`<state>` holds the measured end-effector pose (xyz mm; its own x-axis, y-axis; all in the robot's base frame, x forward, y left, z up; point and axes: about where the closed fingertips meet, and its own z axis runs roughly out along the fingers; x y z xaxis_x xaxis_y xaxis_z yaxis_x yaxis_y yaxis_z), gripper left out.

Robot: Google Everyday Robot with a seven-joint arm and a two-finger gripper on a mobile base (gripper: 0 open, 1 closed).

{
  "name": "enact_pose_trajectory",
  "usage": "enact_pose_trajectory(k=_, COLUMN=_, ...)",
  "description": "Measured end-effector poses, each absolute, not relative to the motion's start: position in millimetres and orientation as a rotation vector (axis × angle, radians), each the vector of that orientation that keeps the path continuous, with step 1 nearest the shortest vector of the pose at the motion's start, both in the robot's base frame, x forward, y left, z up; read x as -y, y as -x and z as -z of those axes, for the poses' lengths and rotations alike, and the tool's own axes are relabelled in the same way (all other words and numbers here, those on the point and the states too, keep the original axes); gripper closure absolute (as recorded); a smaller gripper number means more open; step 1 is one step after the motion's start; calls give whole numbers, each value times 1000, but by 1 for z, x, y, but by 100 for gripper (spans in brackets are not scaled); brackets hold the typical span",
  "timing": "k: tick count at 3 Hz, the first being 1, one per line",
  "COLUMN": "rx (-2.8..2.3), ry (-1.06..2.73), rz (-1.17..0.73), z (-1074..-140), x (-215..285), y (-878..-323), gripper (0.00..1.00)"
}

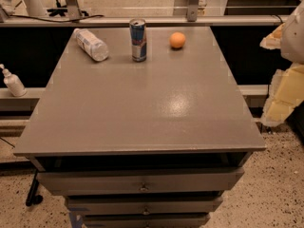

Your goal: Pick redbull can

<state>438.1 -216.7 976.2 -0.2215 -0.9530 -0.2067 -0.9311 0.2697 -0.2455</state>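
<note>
A slim, tall, blue and silver metal redbull can [138,40] stood up straight near the back edge of the flat grey surface [142,113]. It had a small red mark on its side and a silver rim on top. On its left lay a clear plastic bottle [91,44] with a white label, tipped over on its side. It was near the can but not touching it. On the can's right sat a small round orange fruit [177,40], also near and also apart. The three things made a row along the back. The middle of the surface shone a little under the light.

The robot's pale yellow and white pincer [284,91] hung at the right side of the view. It was past the edge of the surface and well apart from the redbull can. It touched none of the three things. It was spread wide.

Under the surface were grey drawers [142,180] with small knobs. A small white pump bottle [13,82] stood on a low ledge at the left. The floor [280,184] was pale with dark speckles.
</note>
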Motion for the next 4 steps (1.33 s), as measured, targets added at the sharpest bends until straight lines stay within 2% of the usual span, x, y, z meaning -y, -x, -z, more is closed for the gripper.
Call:
enact_pose_trajectory(k=2, rx=-2192, ry=1680, rz=28, z=-962, x=196, y=-461, gripper=0)
enact_pose_trajectory(k=4, rx=-2028, ry=1524, rz=-234, z=-923, x=104, y=-558, gripper=0)
